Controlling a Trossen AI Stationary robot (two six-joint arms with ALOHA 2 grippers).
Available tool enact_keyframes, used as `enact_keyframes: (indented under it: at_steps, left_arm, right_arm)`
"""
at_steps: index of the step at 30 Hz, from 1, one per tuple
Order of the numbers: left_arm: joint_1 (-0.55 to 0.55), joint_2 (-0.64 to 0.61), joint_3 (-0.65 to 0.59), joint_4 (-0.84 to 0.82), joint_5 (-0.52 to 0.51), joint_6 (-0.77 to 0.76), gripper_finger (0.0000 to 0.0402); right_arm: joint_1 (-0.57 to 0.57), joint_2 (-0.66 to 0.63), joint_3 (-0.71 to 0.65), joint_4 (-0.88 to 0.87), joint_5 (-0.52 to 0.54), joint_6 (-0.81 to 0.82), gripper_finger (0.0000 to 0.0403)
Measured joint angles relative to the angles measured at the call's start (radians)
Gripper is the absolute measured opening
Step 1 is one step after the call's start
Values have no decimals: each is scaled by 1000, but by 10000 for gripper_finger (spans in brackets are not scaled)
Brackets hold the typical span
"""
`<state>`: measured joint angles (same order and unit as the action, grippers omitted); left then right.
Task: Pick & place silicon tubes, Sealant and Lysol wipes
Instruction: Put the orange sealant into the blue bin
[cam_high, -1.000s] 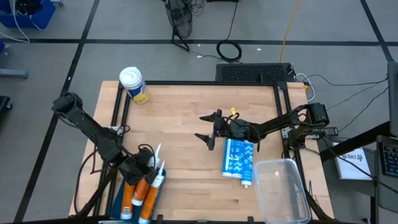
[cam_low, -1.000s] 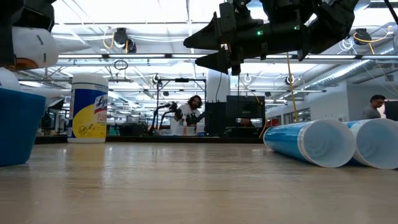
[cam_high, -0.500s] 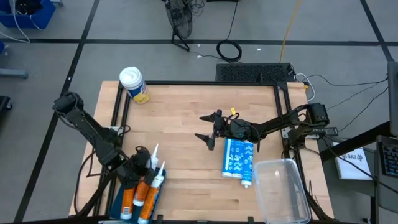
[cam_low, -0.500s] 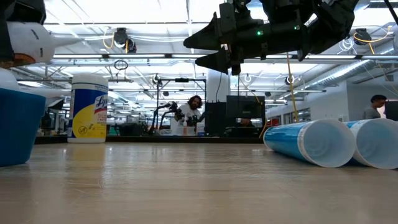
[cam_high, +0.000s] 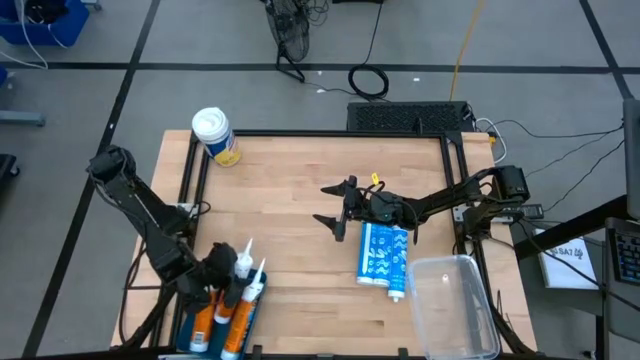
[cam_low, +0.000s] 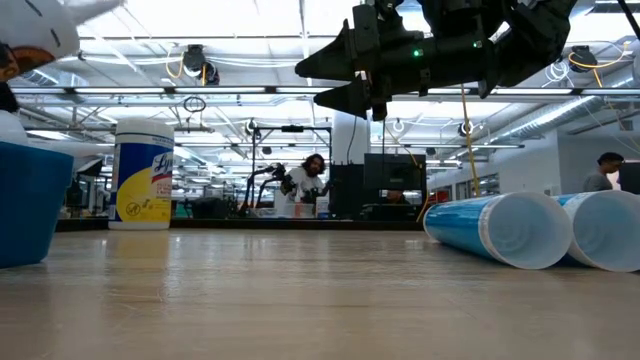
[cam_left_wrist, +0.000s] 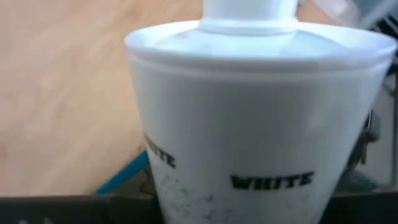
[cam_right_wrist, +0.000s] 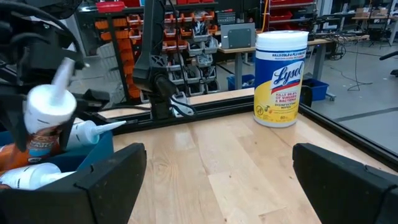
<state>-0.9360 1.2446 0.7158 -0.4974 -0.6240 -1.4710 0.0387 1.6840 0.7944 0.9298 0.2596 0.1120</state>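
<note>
My left gripper (cam_high: 212, 272) is at the table's near left corner, over a blue tray (cam_high: 186, 322). It is shut on an orange-and-white sealant tube (cam_right_wrist: 45, 118) whose white nozzle (cam_high: 245, 248) points up and toward the far right. Two more orange tubes (cam_high: 236, 318) lie in the tray. My right gripper (cam_high: 320, 204) hangs open and empty above the table's middle, beside three blue tubes (cam_high: 384, 250) that lie on their sides. The Lysol wipes canister (cam_high: 215, 135) stands upright at the far left corner and also shows in the low view (cam_low: 143, 172). My left gripper holds the sealant tube by its body just below the white nozzle end (cam_left_wrist: 249, 130). The gripper's own body partly hides the fingers in the high view, but the left wrist view shows the hold. The tube is lifted and tilted, nozzle end up.
A clear plastic bin (cam_high: 455, 305) stands at the table's near right corner, next to the blue tubes. A black frame (cam_high: 320, 133) runs round the table top. The wood between tray and blue tubes is bare. People stand in the room behind the table.
My left gripper has risen a little with the sealant tube at the table's near left corner, over the blue tray. The tube's nozzle end has risen in the low view and now points more upward. My right arm has kept still.
</note>
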Motion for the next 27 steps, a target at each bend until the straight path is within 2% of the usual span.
enact_keyframes:
  at_steps: [8, 18, 27]
  left_arm:
    - [-3, 0, 0, 117, -100, 430, 194]
    - [-1, -11, 9, 380, -214, 1052, 194]
    - [7, -105, 130, 372, -246, 1322, 194]
  right_arm:
    - [0, 0, 0, 0, 0, 0, 380]
    - [0, 0, 0, -7, 0, 18, 380]
    - [-7, 0, 0, -24, 2, 29, 380]
